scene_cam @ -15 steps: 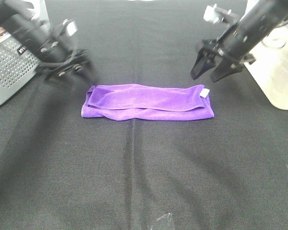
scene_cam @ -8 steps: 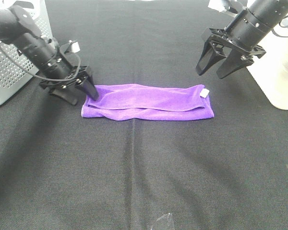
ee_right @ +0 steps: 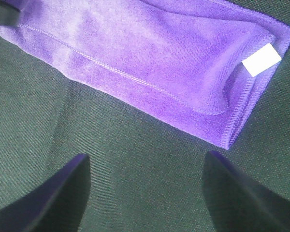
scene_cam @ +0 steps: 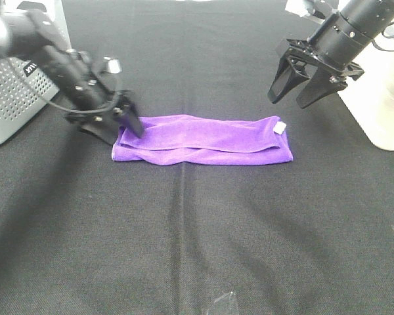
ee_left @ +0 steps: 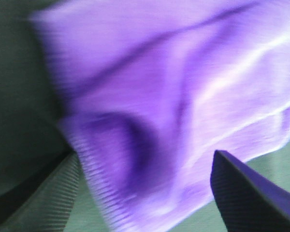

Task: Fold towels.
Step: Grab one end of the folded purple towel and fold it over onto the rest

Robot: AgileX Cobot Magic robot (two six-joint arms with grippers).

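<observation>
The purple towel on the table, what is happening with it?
A two-armed robot is folding the towel, which lies as a long strip on the black table. The left gripper is open around the towel's left end, not shut on it. The right gripper is open too, in the air near the right end, not touching.

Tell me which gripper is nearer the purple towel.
Left. The left gripper is open at the left end of the purple towel, with cloth between its fingers. The right gripper hangs open, apart from the towel, beyond its right end.
</observation>
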